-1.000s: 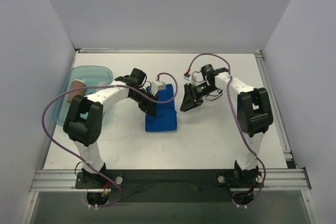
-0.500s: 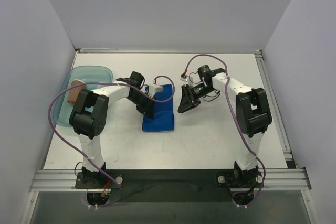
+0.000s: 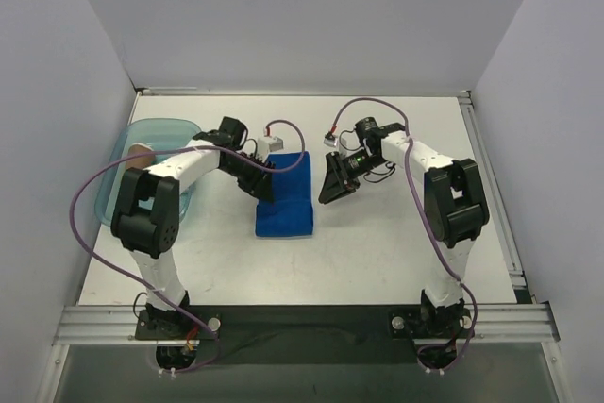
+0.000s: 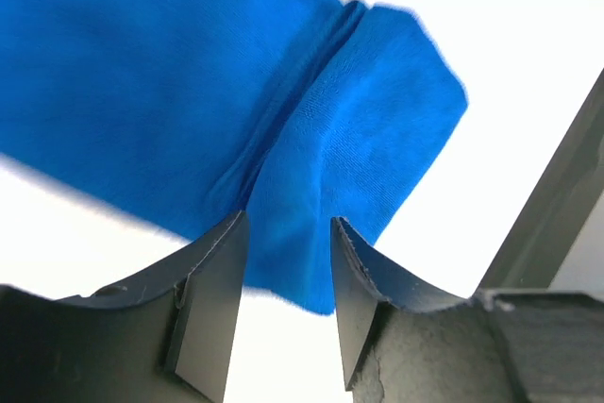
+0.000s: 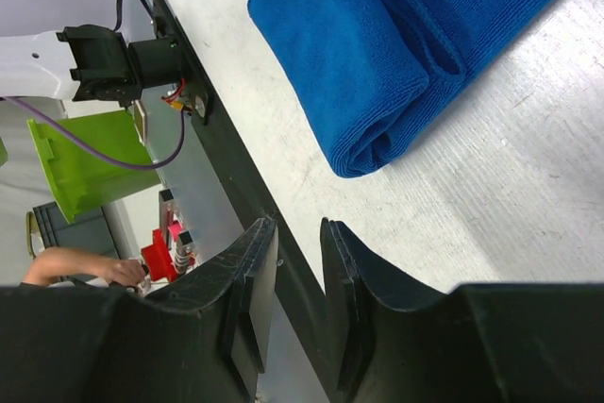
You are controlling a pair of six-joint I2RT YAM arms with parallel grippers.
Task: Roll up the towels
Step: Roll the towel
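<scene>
Top external view: I see the royal-blue rectangular terry towel (image 3: pixel 286 207) lying folded and flat near the middle of the white desk (image 3: pixel 377 252), its long sides running away from the arm bases. The left hand (image 3: pixel 264 184) sits at the far left part of the towel, low over its edge. The right hand (image 3: pixel 330 192) is just beside the towel's right edge, on the desk side and apart from the cloth. A translucent teal plastic tub (image 3: pixel 111 184) stands at the desk's left edge, well apart from the blue cloth, with a small tan towel (image 3: pixel 138 153) inside it. A purple cable (image 3: pixel 85 224) loops out from each arm.

Left wrist view: my left hand's two dark fingers (image 4: pixel 212 299) stand parted about halfway. Blue cloth shows through the gap and beyond the tips, where a raised fold runs diagonally toward one corner. The pads are not pressed together on it, and I cannot tell whether either pad touches the cloth.

Right wrist view: my right hand's fingers (image 5: pixel 250 299) are only narrowly parted and hold nothing; bare desk shows in the slit between them. Ahead of the tips lies the towel's doubled edge, its layers curled over into a rounded, thick fold resting on the desk.
</scene>
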